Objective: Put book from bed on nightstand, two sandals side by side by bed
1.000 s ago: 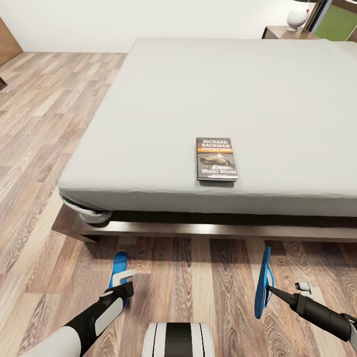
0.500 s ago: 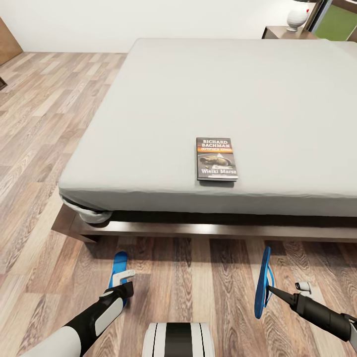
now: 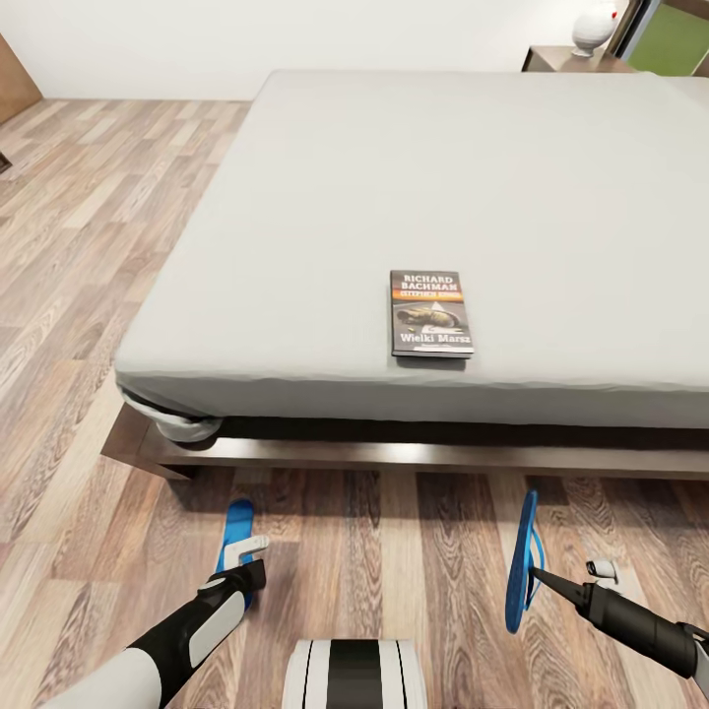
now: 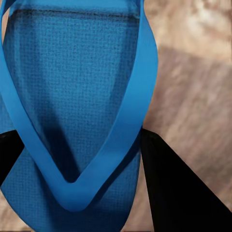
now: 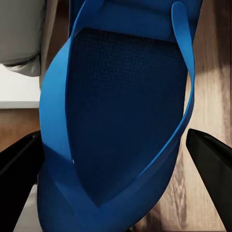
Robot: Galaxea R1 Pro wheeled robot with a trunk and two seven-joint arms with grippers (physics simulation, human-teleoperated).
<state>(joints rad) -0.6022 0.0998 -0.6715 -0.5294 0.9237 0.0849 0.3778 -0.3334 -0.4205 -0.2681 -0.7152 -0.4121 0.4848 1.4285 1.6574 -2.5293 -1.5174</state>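
Note:
The book (image 3: 430, 313), dark with white "RICHARD BACHMAN" lettering, lies flat on the bed (image 3: 394, 177) close to its near edge. Above the wood floor in front of the bed, my left gripper (image 3: 242, 563) is shut on one blue sandal (image 3: 236, 527). The left wrist view shows that sandal (image 4: 72, 96) between the black fingers (image 4: 174, 193). My right gripper (image 3: 538, 576) is shut on the other sandal (image 3: 522, 551), which stands on its edge. That sandal (image 5: 125, 106) sits between the dark fingers (image 5: 212, 164) in the right wrist view.
A dark brown nightstand (image 3: 556, 61) with a white vase (image 3: 594, 30) stands at the bed's far right corner. The bed's dark wooden frame (image 3: 414, 455) runs across ahead of both sandals. Open plank floor (image 3: 69, 246) lies to the left of the bed.
The whole head view has shifted very slightly, so the camera moved. Both arms, both sandals and the book stay as they were.

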